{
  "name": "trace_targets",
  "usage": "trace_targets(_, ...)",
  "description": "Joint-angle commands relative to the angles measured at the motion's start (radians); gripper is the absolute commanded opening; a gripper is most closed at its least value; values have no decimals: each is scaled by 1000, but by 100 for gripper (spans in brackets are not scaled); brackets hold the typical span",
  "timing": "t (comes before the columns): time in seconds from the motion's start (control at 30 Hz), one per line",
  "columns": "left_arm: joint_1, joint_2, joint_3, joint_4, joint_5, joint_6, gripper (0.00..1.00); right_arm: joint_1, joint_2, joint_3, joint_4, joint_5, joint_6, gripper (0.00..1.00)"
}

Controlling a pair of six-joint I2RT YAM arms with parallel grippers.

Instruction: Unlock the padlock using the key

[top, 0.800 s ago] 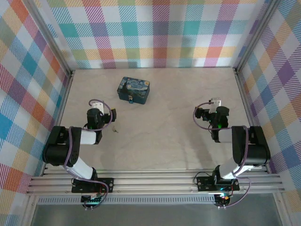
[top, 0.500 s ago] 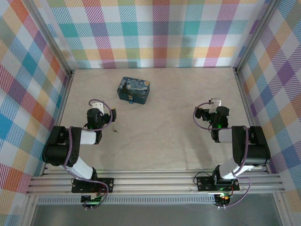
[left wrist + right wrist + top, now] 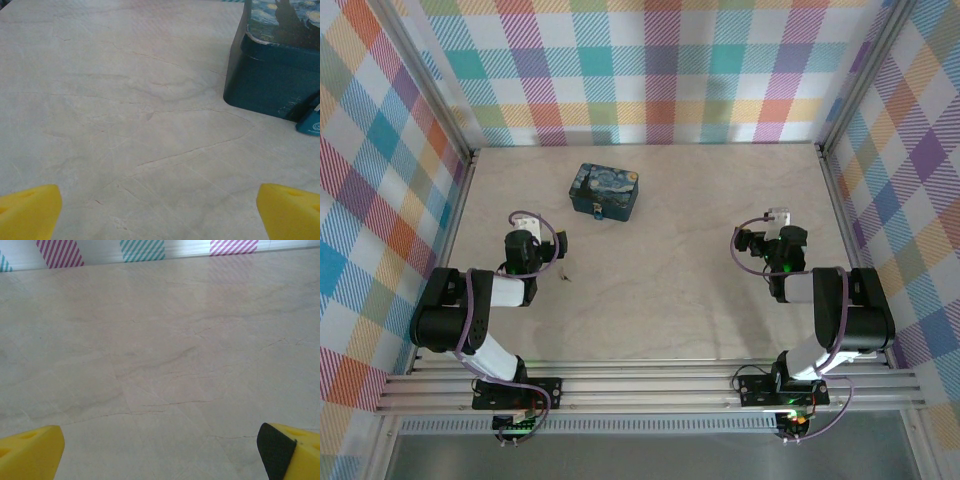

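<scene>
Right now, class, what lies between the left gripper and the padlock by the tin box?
Nothing: in the left wrist view, bare table stretches from the open left gripper to the padlock at the tin box's foot.

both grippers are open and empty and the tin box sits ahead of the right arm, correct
No: the top view shows the tin box ahead of the left arm, not the right. The left gripper and right gripper are indeed open and empty.
</scene>
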Motion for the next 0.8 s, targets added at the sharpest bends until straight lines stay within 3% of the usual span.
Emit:
trace_targets(0.0,-5,-20,-9,-7,-5,-12,100,7,-23,-7,-10,10,1,100)
trace_targets(0.77,-1,-23,-9,-8,2,-14,100,6,-23,-7,-10,10,1,100)
